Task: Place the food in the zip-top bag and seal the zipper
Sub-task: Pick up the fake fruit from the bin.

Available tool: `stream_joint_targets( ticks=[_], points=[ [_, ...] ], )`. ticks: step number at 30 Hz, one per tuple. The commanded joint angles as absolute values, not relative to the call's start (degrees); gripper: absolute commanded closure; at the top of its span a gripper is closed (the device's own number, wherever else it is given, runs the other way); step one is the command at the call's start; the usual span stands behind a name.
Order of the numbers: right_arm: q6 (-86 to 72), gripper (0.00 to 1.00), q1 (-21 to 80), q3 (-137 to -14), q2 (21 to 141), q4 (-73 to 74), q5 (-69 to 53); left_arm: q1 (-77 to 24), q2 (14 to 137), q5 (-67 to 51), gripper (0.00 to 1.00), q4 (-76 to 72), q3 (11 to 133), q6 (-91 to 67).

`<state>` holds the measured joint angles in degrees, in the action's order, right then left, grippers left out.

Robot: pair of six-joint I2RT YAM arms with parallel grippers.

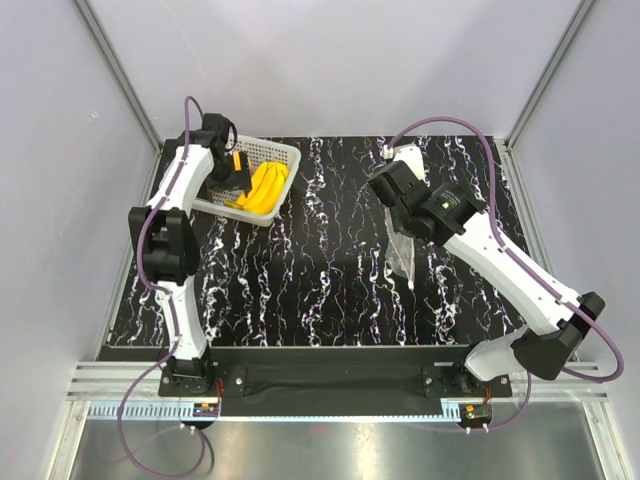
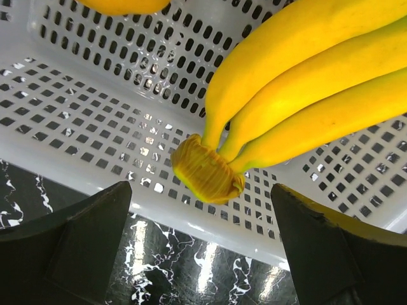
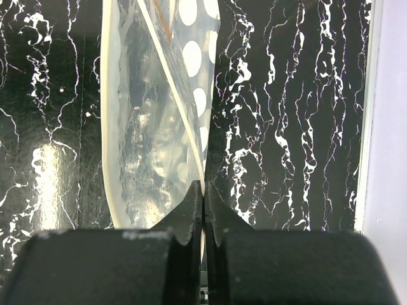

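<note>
The left jaws are standing wide apart, straddling the stem end of the bananas [image 2: 305, 82]. The right jaws are pinching shut on one edge of the bag [image 3: 152, 127]. The bench [image 1: 330, 290] is carrying the white basket [image 1: 285, 153] at its far left, the bananas lying inside it and the bag sitting well apart to the right. I judge that jaws closing this low are risking the basket wall, or the curved bunch slipping free.

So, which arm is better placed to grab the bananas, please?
Left. The left hand, open, hovers at the banana bunch in the white basket; the right hand is shut on the zip-top bag.
</note>
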<state>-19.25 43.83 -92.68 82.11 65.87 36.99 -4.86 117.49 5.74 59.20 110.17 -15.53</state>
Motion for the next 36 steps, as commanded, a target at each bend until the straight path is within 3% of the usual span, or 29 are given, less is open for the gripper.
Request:
stream_joint_targets(
  ticks=[1, 9, 20, 26, 29, 30, 32, 34, 36],
  points=[
    [-19.07, 1.00, 44.12, -92.46, 79.72, 64.86, 36.74, -4.75, 120.06, 4.04, 0.01, 61.17, 111.63, -14.06],
    [-19.25, 1.00, 44.12, -91.93, 79.54, 64.34, 36.04, -5.10, 120.14, -1.22, 0.02, 59.94, 109.69, -12.48],
    [-19.60, 1.00, 44.12, -91.58, 79.37, 63.90, 36.12, -5.10, 117.34, -13.70, 0.61, 54.06, 104.86, -14.85],
    [-19.60, 1.00, 44.12, -91.41, 79.19, 63.90, 35.95, -5.10, 113.56, -18.19, 0.69, 48.78, 101.78, -16.08],
    [-19.51, 1.00, 44.12, -91.49, 79.10, 63.98, 35.77, -5.10, 114.08, -19.60, 0.65, 48.43, 101.87, -16.26],
    [-19.51, 1.00, 44.12, -91.67, 79.19, 63.98, 35.77, -5.10, 114.26, -19.34, 0.50, 48.60, 102.04, -16.26],
    [-19.51, 1.00, 44.12, -91.67, 79.10, 64.07, 35.68, -5.10, 114.52, -18.55, 0.31, 48.69, 102.04, -16.26],
    [-19.34, 1.00, 44.12, -91.76, 79.01, 63.99, 35.33, -5.10, 114.70, -14.88, 0.15, 49.74, 102.30, -16.26],
    [-19.34, 1.00, 44.12, -92.02, 79.19, 64.07, 35.33, -5.10, 115.05, -12.49, 0.10, 50.62, 103.01, -15.91]
  ],
)
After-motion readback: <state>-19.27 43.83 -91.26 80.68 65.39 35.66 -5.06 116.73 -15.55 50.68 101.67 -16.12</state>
